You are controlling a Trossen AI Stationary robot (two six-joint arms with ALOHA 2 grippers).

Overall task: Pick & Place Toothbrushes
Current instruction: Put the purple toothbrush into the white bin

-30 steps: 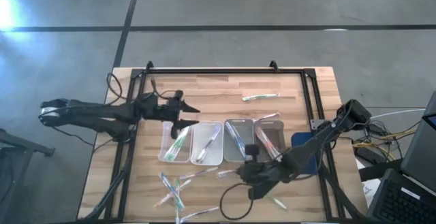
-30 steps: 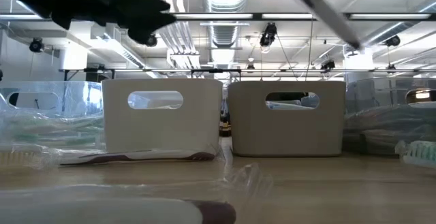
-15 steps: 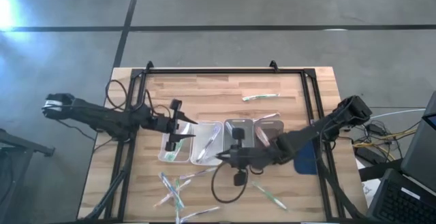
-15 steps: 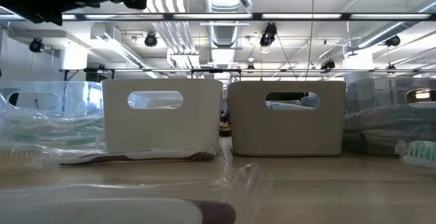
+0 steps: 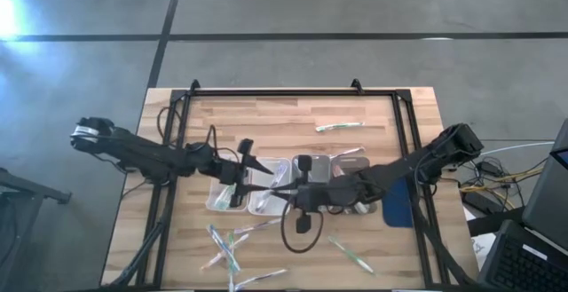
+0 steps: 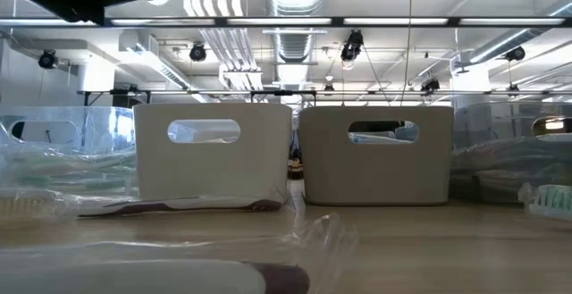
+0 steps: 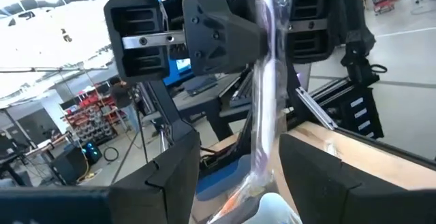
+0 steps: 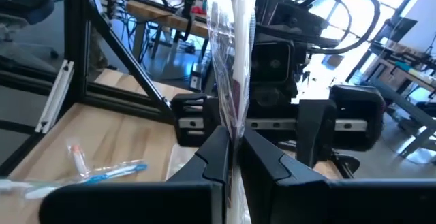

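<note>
The wooden surface (image 5: 284, 119) carries a black frame (image 5: 275, 91) along its edges. In the middle of it a row of clear trays (image 5: 229, 190) stands side by side, and some of them hold toothbrushes.

The two dark arms meet above this row. The left arm (image 5: 142, 153) comes in from the left side and the right arm (image 5: 417, 166) from the right side, so that both hands face each other over the trays near the middle.

The right hand (image 8: 234, 157) has its fingers pressed together on a wrapped toothbrush (image 8: 231, 60). The toothbrush stands about upright out of the fingers, in a clear wrapping with a purple-pink accent. In the left wrist view the same toothbrush (image 7: 264, 94) hangs in front of the right hand and reaches down into the gap between the fingers of the left hand (image 7: 238, 176). The fingers of the left hand stand apart on both sides of the toothbrush, and I cannot tell if they touch it.

More toothbrushes (image 5: 226, 249) lie loose in a small heap on the surface at the near edge, left of the middle. One toothbrush (image 5: 339, 126) lies alone at the far side, and another one (image 5: 353, 255) lies near the front, right of the heap.

In the low view two white bins (image 6: 213, 151) stand on the surface, side by side.
</note>
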